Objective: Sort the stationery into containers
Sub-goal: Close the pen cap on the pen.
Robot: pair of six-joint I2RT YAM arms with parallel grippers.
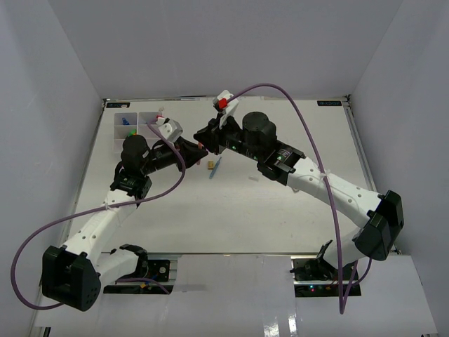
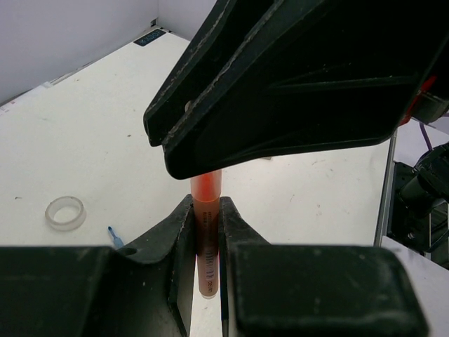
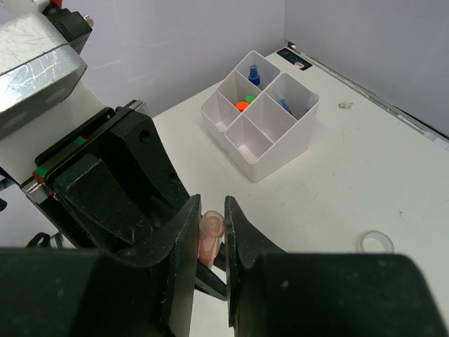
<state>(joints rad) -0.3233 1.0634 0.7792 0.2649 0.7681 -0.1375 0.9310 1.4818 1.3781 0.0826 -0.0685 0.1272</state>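
Gripping the highlighter (image 2: 208, 188), we had left pincer (image 2: 205, 207) and right pincer (image 3: 210, 214) both clenched on it; we judged one must let go slowly, without tilting it.

The left arm (image 1: 98, 225) and right arm (image 1: 337, 189) block the middle of the surface (image 1: 231, 217); the organiser tray (image 1: 114, 133) fills its far-left corner; the far right lies open.

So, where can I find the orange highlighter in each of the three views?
Top external: partly visible where the left end effector and the right end effector meet, above the centre.
Left wrist: the orange highlighter is at lower centre, between the fingers.
Right wrist: lower centre, its end between the fingers.
Shared landmark: the tape ring lies on the table in both wrist views.
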